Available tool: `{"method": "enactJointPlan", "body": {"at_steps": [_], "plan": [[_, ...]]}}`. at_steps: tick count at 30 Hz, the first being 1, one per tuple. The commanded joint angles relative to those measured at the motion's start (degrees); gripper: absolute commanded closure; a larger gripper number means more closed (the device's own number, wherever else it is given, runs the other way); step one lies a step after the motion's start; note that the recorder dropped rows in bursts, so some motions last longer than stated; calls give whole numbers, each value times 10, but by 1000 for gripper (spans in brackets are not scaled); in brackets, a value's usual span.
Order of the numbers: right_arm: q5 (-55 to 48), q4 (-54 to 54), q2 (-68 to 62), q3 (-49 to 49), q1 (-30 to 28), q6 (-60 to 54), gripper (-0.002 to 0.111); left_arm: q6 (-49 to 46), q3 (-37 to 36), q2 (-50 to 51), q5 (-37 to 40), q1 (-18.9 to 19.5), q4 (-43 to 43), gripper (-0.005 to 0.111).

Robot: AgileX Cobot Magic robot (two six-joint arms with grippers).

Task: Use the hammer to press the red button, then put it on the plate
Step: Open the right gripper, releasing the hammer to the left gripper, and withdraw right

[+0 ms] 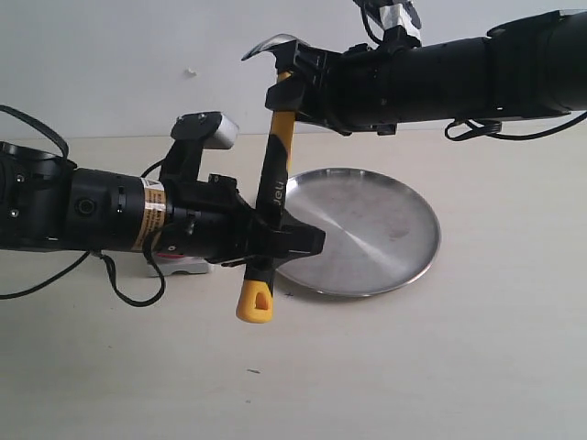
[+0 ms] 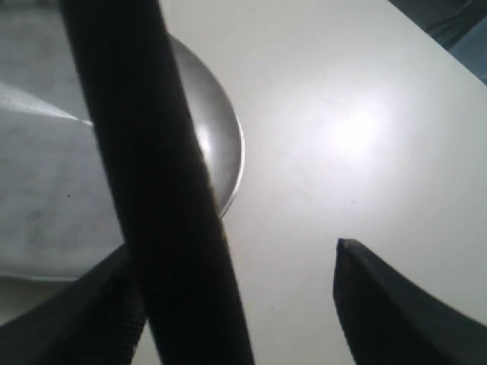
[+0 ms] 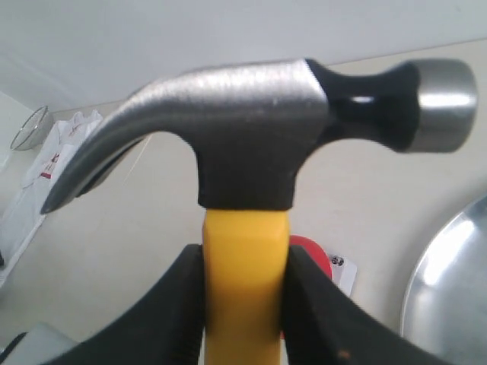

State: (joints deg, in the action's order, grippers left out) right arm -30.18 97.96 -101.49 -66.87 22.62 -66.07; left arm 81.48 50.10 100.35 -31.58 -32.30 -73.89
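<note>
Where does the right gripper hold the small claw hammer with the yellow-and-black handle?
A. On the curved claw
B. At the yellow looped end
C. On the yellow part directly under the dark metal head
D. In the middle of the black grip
C: in the right wrist view the right gripper is shut on the yellow neck of the small claw hammer, directly under its dark metal head.

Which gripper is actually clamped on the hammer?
The right gripper: its fingers squeeze the hammer just below its head. The left gripper only straddles the handle, fingers apart.
</note>
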Motion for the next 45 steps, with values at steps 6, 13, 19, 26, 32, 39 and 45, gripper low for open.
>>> {"method": "enactJointPlan", "body": {"at_steps": [6, 13, 19, 26, 32, 39, 45], "plan": [[-18, 20, 12, -11, 0, -2, 108, 22, 2, 2, 22, -3, -22, 41], [-15, 20, 12, -11, 0, -2, 108, 38, 5, 2, 54, -2, -50, 41], [-15, 20, 12, -10, 0, -2, 108, 44, 11, 2, 50, -2, -50, 75], [-13, 20, 12, -10, 0, 5, 106, 44, 11, 2, 50, -2, -51, 107], [-4, -16, 12, -10, 0, 77, 67, 46, 11, -29, 62, -2, -52, 107], [-1, -16, 12, -10, 0, 110, 58, 49, 11, -74, 72, -2, -52, 107], [1, -45, 12, -10, 0, 159, 53, 73, 11, -94, 96, -2, -58, 107]]}}
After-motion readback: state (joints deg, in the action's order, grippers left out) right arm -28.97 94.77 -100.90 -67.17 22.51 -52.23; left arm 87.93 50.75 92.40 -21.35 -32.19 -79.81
